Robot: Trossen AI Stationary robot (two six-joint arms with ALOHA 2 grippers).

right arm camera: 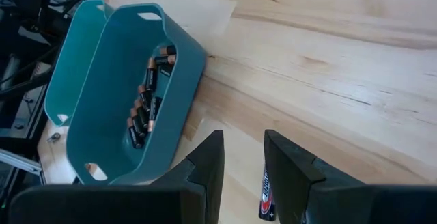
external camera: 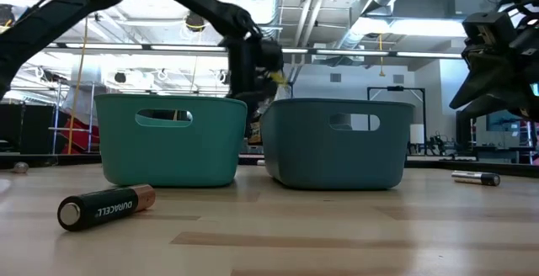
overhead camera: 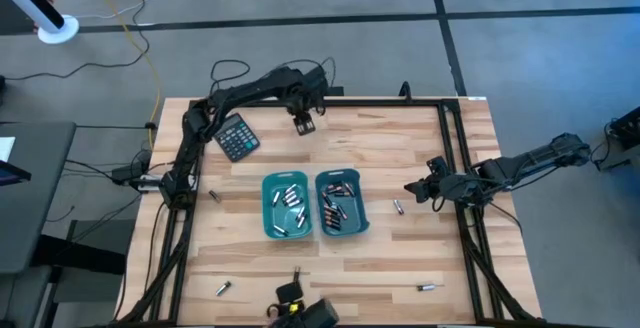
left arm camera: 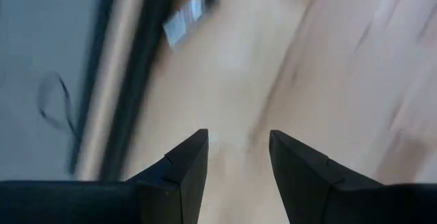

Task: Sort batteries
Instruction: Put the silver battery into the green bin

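Two teal bins stand side by side mid-table. The left bin (overhead camera: 285, 206) holds silvery-grey batteries, and the right bin (overhead camera: 341, 204) (right arm camera: 136, 94) holds dark, copper-ended ones. My right gripper (overhead camera: 415, 190) (right arm camera: 242, 142) is open and hovers above the table right of the bins. A loose dark battery (overhead camera: 397, 207) (right arm camera: 266, 193) lies on the wood just below its fingertips. My left gripper (overhead camera: 304, 123) (left arm camera: 239, 142) is open over bare wood near the far edge, beside the black calculator (overhead camera: 237, 136).
More loose batteries lie on the table: one left of the bins (overhead camera: 213, 196), one near the near-left corner (overhead camera: 223, 288), one near the near-right corner (overhead camera: 430, 288), and a Duracell cell (external camera: 105, 207) close to the low camera. A black frame edges the table.
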